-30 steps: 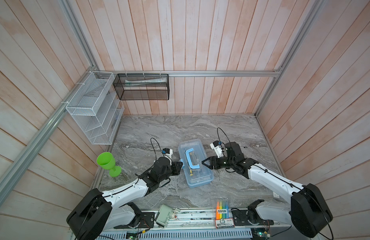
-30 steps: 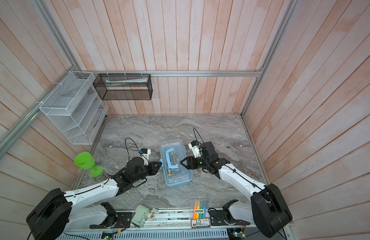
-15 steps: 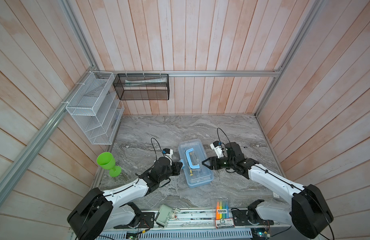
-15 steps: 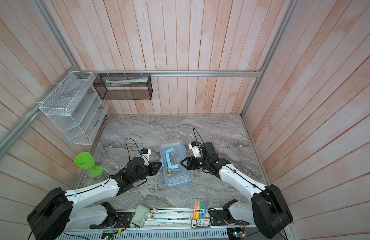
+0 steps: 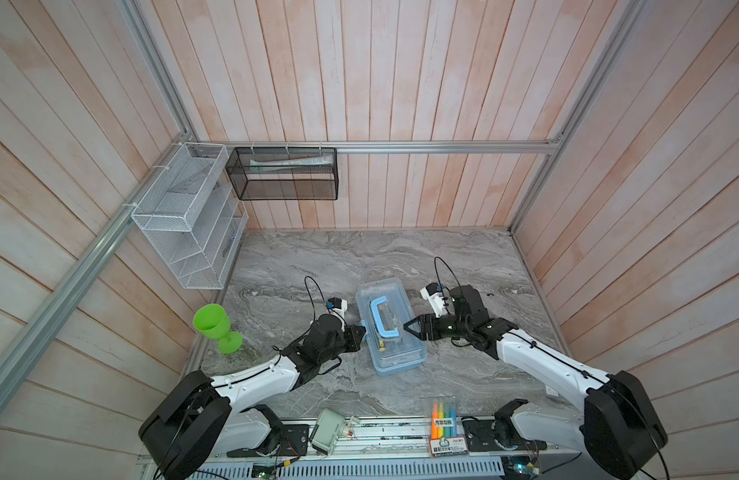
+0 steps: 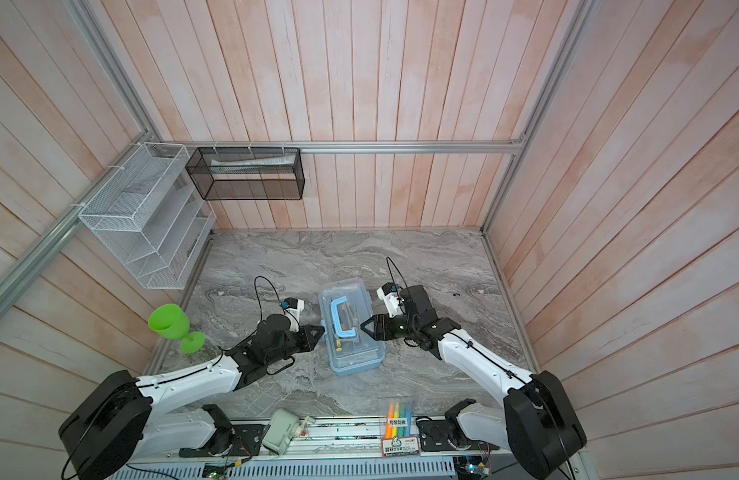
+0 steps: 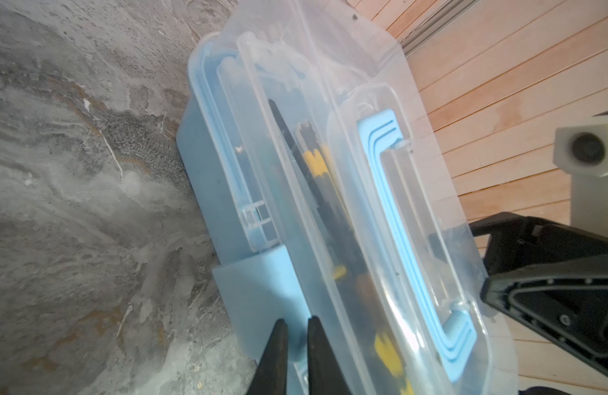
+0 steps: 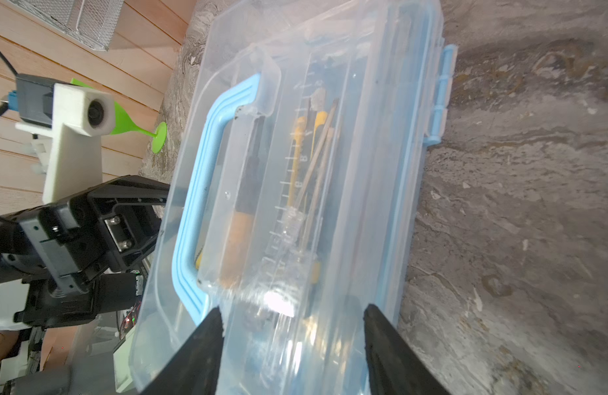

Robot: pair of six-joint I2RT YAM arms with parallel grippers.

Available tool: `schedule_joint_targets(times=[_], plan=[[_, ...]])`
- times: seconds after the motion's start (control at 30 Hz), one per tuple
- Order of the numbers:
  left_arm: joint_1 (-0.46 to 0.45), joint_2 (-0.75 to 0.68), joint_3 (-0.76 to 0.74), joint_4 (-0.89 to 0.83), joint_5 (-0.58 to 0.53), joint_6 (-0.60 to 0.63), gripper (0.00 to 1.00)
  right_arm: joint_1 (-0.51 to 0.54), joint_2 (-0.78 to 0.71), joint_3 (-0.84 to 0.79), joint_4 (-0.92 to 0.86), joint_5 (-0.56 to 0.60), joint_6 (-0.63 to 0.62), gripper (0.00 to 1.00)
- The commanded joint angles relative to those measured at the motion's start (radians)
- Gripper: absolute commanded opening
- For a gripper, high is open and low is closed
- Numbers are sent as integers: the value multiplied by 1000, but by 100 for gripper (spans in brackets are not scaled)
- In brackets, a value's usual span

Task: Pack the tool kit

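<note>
I am nipping my left gripper (image 7: pixel 296 338) nearly together on the tool kit (image 5: pixel 390 328) latch (image 7: pixel 261 290), while my right gripper (image 8: pixel 292 319) is straddling its lid, jaws apart.

At frame centre, the tool case (image 5: pixel 390 328) is light blue with a clear lid and blue handle (image 5: pixel 382 316). The desk (image 5: pixel 359 257) is grey-veined marble; a goblet (image 5: pixel 214 326) at left is bright green.

My light-blue tool kit case (image 5: pixel 390 328) lies flat on the marble, clear lid (image 8: pixel 336 205) on top. Its blue handle (image 7: pixel 415 253) is folded flat; yellow-handled screwdrivers (image 8: pixel 309 150) show through.
</note>
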Motion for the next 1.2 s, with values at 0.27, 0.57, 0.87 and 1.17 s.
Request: schedule_joint_targets(times=[0.27,0.57,0.87,1.17], plan=[[-12,11,17,6,14,21,13,14,-11,-30,-37,9,20,62],[14,-6,55,-104,-57,73,12,14,-53,-26,-57,51,19,62],[46,-33,89,-185,-98,102,12,3,-108,-29,-57,94,26,62],[82,-25,83,-216,-84,136,0,-27,-163,-41,-46,107,38,62]])
